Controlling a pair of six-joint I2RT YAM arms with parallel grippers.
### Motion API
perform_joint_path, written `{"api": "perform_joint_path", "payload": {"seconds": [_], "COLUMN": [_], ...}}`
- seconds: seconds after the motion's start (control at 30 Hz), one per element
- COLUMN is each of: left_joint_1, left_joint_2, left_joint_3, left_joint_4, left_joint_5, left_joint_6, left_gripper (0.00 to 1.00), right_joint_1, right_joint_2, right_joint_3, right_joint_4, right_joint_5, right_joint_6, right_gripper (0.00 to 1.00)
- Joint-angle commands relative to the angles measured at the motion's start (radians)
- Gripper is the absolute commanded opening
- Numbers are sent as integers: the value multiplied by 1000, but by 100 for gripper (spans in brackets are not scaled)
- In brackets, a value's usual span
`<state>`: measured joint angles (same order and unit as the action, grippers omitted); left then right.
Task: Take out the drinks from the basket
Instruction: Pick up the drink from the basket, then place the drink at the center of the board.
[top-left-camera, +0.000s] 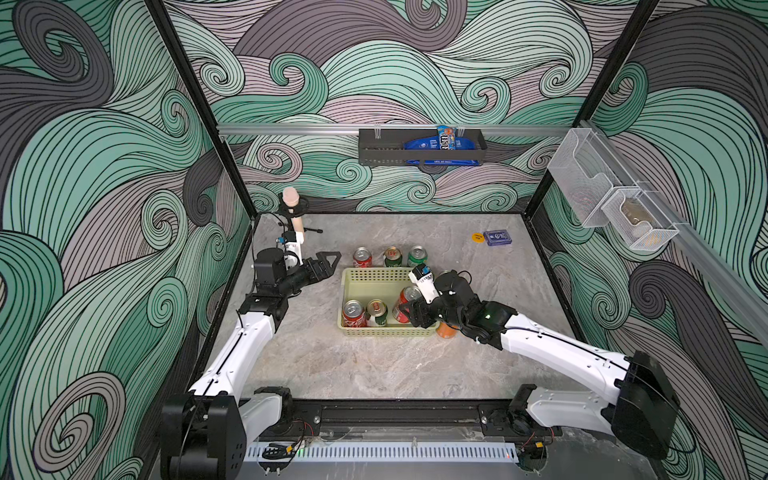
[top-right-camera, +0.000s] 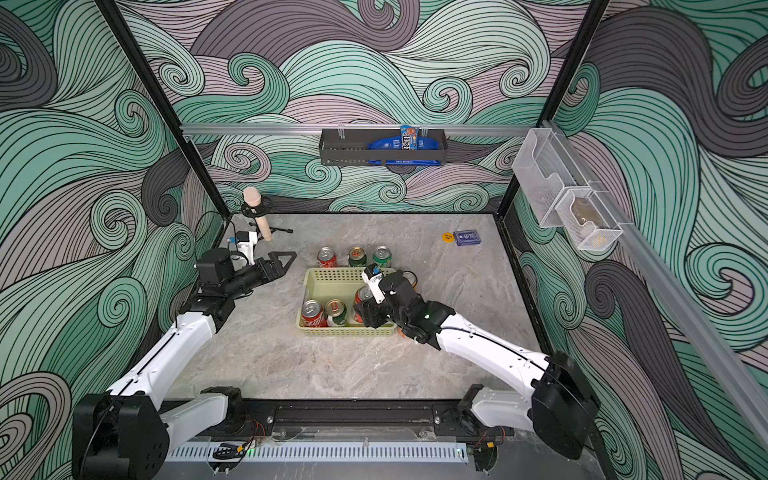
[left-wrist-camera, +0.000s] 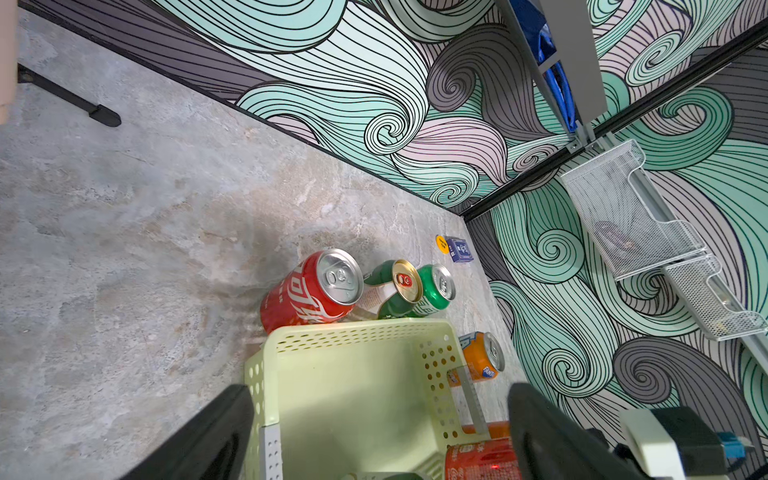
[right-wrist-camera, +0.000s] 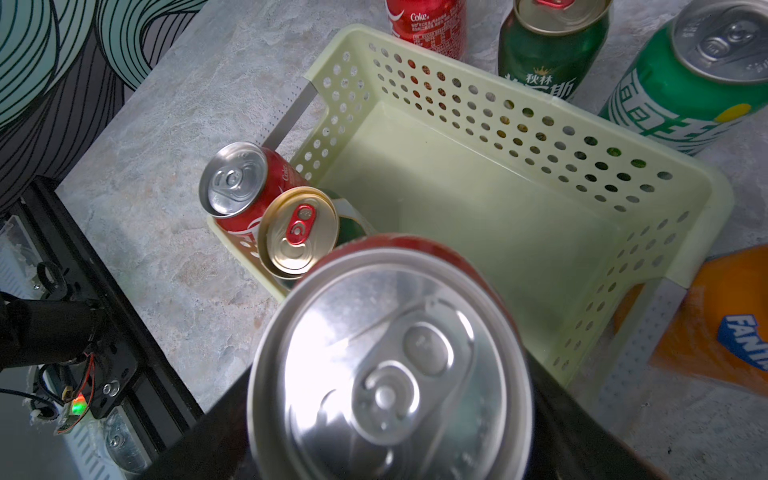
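The pale yellow-green basket (top-left-camera: 351, 286) (right-wrist-camera: 552, 120) sits mid-table. At its near edge stand a red can (top-left-camera: 353, 313) and a dark green-and-white can (top-left-camera: 377, 312). My right gripper (top-left-camera: 411, 312) (right-wrist-camera: 386, 415) is shut on another red can (top-left-camera: 407, 296) (right-wrist-camera: 390, 353) at the basket's near right corner. Behind the basket a red can (top-left-camera: 362, 257), a dark green can (top-left-camera: 392, 257) and a bright green can (top-left-camera: 417, 256) stand on the table. An orange can (top-left-camera: 446, 331) (right-wrist-camera: 731, 328) stands beside the basket's right wall. My left gripper (top-left-camera: 330, 262) (left-wrist-camera: 380, 436) hovers open, left of the basket.
A black wall rack (top-left-camera: 422, 145) with blue packets hangs on the back wall. White mesh bins (top-left-camera: 615, 199) hang on the right wall. A blue card box (top-left-camera: 498, 238) and a yellow disc (top-left-camera: 477, 237) lie at the back right. A pink microphone on a stand (top-left-camera: 293, 212) is at the back left.
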<state>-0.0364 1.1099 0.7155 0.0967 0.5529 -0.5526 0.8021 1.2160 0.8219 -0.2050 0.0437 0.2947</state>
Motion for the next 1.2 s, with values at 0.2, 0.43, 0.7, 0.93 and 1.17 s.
{"api": "perform_joint_path", "payload": {"seconds": [0.2, 0.43, 0.7, 0.93, 1.17], "left_joint_1": [-29, -41, -47, -48, -51], "left_joint_2": [-19, -24, -21, -19, -21], "left_joint_3": [38, 40, 41, 43, 42], "left_joint_4": [-18, -23, -23, -26, -31], "left_joint_5": [-24, -27, -31, -33, -42], "left_joint_6": [35, 41, 41, 41, 45], "left_gripper": [98, 98, 98, 98, 98], "right_joint_1": [3, 5, 20, 41, 68], "right_joint_2": [-83, -104, -149, -169, -188], "right_joint_3": [-3, -17, -39, -52, -65], "right_joint_4": [49, 48, 47, 47, 48], "right_joint_5": [-8, -32, -80, -94, -99], "right_joint_6": [-5, -3, -15, -19, -26], "right_gripper": [55, 54, 54, 54, 53]}}
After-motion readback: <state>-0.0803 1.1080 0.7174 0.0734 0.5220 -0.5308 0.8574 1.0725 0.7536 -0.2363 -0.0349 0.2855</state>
